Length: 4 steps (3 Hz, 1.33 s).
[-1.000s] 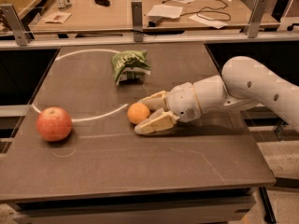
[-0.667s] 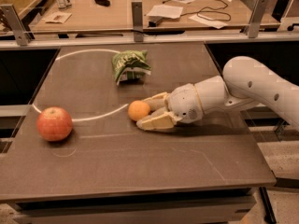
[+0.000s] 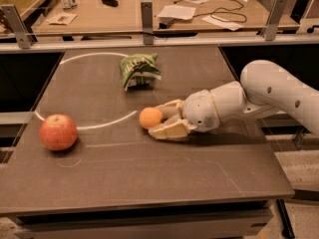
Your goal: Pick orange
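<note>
The orange [image 3: 150, 118] is small, round and bright orange, and it rests on the dark table [image 3: 149, 178] near the middle. My gripper [image 3: 160, 119] lies low over the table, reaching in from the right. Its two tan fingers [image 3: 169, 131] stand open, one behind and one in front of the orange's right side, with the fruit at their tips. The white arm [image 3: 269, 91] runs back to the right edge of the view.
A larger red-orange apple [image 3: 58, 132] sits at the table's left. A crumpled green bag [image 3: 139, 69] lies behind the orange. A white curved line [image 3: 99, 125] is drawn on the tabletop. A rail with posts [image 3: 146, 16] and a cluttered desk stand behind.
The gripper has edged a little to the right with the orange and the front finger has come slightly closer to it. The orange has barely shifted. The apple and the bag are unmoved.
</note>
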Motion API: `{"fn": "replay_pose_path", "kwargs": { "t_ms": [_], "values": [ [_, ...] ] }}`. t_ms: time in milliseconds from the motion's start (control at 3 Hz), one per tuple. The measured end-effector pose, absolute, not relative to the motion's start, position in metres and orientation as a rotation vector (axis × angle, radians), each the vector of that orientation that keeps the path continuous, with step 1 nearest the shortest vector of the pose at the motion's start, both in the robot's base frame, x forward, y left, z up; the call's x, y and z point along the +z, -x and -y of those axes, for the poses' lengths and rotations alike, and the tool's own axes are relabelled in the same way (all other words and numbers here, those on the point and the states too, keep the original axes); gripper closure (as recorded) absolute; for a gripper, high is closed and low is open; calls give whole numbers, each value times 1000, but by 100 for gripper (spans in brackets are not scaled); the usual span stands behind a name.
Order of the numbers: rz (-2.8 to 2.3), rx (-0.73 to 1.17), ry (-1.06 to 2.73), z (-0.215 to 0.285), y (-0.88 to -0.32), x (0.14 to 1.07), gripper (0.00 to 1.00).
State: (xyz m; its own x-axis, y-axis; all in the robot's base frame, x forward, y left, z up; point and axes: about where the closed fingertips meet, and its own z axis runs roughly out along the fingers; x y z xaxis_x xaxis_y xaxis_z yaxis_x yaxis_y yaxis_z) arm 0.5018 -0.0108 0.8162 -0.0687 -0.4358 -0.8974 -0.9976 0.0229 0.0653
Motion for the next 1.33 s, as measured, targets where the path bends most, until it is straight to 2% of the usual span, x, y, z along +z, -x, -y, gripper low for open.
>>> {"fn": "replay_pose_path", "kwargs": {
  "t_ms": [1333],
  "values": [
    [-1593, 1007, 1494, 11, -502, 817, 100]
  ]
}}
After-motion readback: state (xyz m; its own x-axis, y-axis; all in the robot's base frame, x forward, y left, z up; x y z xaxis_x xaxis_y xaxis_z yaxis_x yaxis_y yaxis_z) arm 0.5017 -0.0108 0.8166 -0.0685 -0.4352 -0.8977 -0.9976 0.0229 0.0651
